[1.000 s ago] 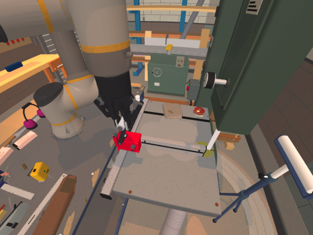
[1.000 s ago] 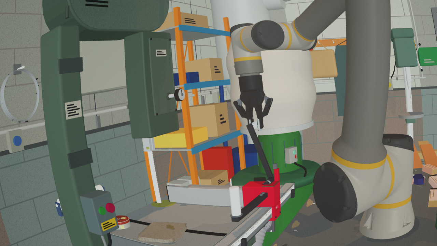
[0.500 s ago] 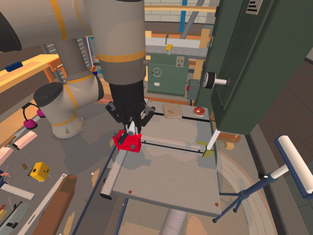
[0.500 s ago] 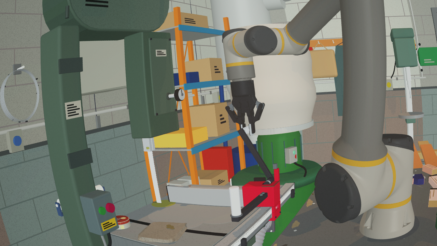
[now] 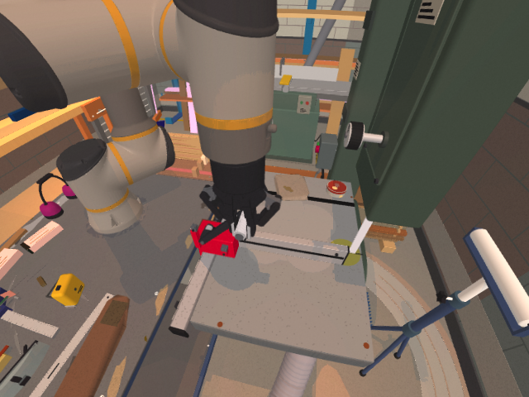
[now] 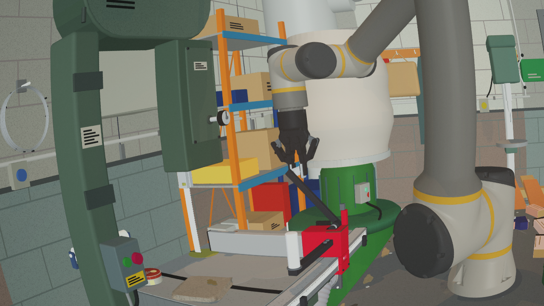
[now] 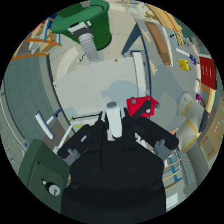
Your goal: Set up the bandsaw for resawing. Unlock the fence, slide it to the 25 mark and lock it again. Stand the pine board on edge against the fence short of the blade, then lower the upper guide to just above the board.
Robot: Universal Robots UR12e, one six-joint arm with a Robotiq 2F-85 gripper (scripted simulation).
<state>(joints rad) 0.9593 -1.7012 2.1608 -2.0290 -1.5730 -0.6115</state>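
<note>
The pine board is not in sight on the bandsaw table (image 5: 282,295). The black lock lever (image 6: 312,198) rises at a slant from the red fence head (image 6: 325,239), and its upper end is held in my closed gripper (image 6: 295,163) above the table, inward of the front rail. The grey fence bar (image 5: 295,245) runs from the red head (image 5: 216,241) across the table toward the blade (image 5: 358,239). A white cylindrical handle (image 7: 113,122) is held between my fingers in the wrist camera. The green upper guide housing (image 6: 188,102) hangs high over the table, with its knob (image 6: 222,118) on the side.
The green bandsaw frame (image 5: 427,107) fills the right side. A sanding pad (image 5: 290,186) and a red tape roll (image 5: 336,187) lie at the table's far end. A blue roller stand (image 5: 491,277) stands right of it; a green dust collector (image 6: 342,205) is behind the rail.
</note>
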